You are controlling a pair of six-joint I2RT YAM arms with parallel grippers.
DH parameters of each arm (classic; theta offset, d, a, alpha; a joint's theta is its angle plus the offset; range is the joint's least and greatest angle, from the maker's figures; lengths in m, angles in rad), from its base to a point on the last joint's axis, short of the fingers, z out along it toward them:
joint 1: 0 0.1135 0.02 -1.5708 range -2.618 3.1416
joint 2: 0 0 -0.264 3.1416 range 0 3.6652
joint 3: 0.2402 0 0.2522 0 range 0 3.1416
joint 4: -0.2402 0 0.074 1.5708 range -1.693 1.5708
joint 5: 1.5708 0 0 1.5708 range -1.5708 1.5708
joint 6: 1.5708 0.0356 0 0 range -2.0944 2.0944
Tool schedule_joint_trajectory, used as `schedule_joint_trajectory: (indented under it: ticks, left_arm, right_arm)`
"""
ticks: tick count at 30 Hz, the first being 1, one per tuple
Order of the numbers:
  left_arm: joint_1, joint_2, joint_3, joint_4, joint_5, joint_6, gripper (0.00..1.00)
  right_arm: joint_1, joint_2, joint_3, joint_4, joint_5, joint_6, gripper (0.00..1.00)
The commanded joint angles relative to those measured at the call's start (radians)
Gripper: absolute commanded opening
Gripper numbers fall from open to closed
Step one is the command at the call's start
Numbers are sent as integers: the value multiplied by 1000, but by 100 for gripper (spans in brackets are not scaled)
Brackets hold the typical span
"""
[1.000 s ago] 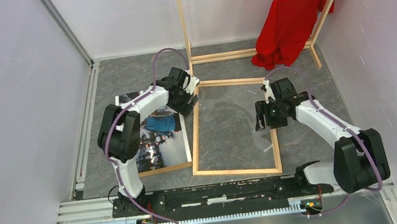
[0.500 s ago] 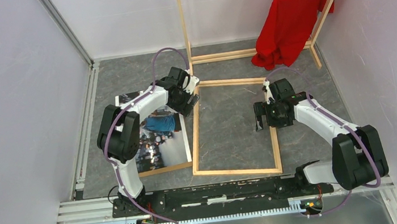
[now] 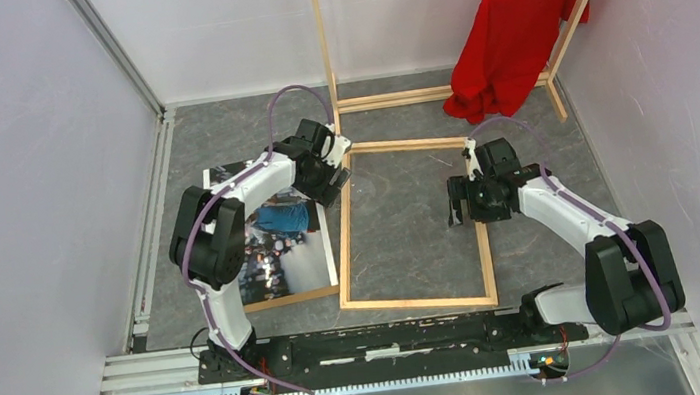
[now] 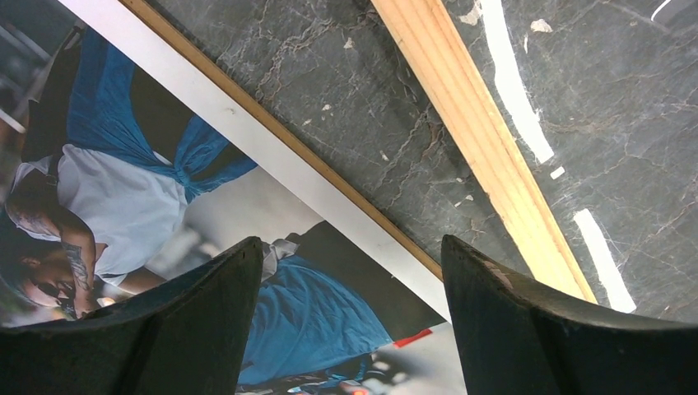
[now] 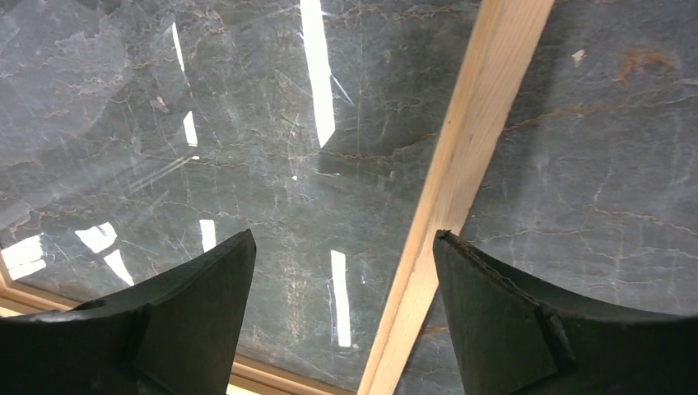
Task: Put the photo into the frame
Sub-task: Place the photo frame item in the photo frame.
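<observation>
Grey marbled table top point(image 3: 218, 138), walled in by plain white panels, carries everything seen from the top camera. The frame point(image 3: 417, 301) lies flat on it in the middle, a little to the right, between the two arms, with grey stone showing through its opening and bright streaks of reflection inside the rails. The photo point(image 3: 285, 258) lies face up just left of the frame, on a brown backing board point(image 3: 288, 299) whose edge peeks out along the near side; the left wrist view shows a narrow strip of bare table between the board's edge and the frame's left rail. The left gripper point(image 3: 330, 184) hangs over the far right corner of the photo, next to the frame's far left corner, fingers spread wide with nothing between them (the man in the blue shirt shows in the gap). The right gripper point(image 3: 458, 210) is over the frame's right rail, about halfway along it, also spread wide and gripping nothing; in its wrist view the rail runs through the gap close to the right-hand finger point(image 5: 527, 321), and whether they touch I cannot tell. At the far side stands a wooden clothes rack point(image 3: 321, 40) with a red shirt point(image 3: 515, 34) hanging at the far right.
</observation>
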Motion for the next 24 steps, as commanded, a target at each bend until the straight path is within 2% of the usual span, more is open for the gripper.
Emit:
schedule_joint_trajectory:
  ticks: [1, 24]
  left_arm:
    - [-4, -49, -7, 13, 21, 30, 86]
    - [-49, 40, -9, 60, 66, 20, 85]
  right_arm:
    - [-4, -4, -33, 52, -39, 24, 85]
    - [6, 12, -99, 143, -122, 83, 81]
